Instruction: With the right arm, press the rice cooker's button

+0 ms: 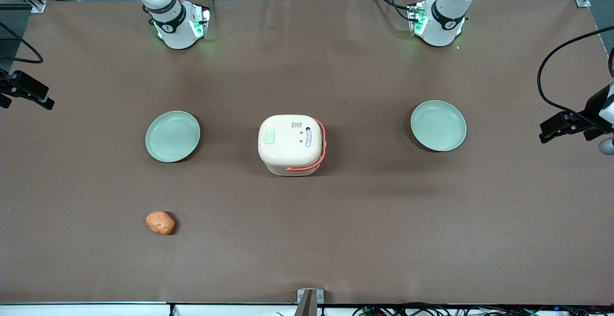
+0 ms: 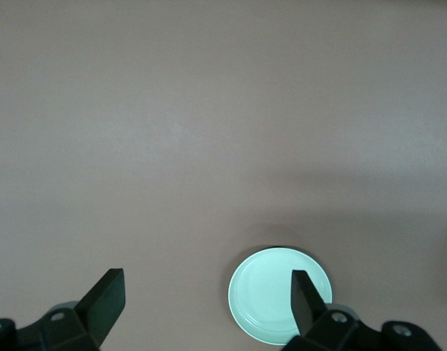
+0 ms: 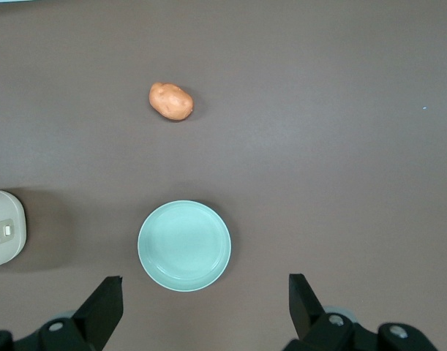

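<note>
The rice cooker (image 1: 290, 143) is cream-white with an orange-red handle (image 1: 317, 160). It stands closed in the middle of the table, with a pale green patch (image 1: 270, 137) and a small panel (image 1: 307, 138) on its lid. Its edge also shows in the right wrist view (image 3: 4, 230). My right arm's base (image 1: 175, 23) stands at the table's back edge, and the arm rises out of the front view. My gripper (image 3: 205, 308) is open and empty, high above the table, over a pale green plate (image 3: 184, 246) and well apart from the cooker.
That plate (image 1: 172, 136) lies beside the cooker toward the working arm's end. A second green plate (image 1: 438, 125) lies toward the parked arm's end. An orange-brown potato (image 1: 160, 222) lies nearer the front camera than the first plate. The brown table (image 1: 307, 239) ends at metal rails.
</note>
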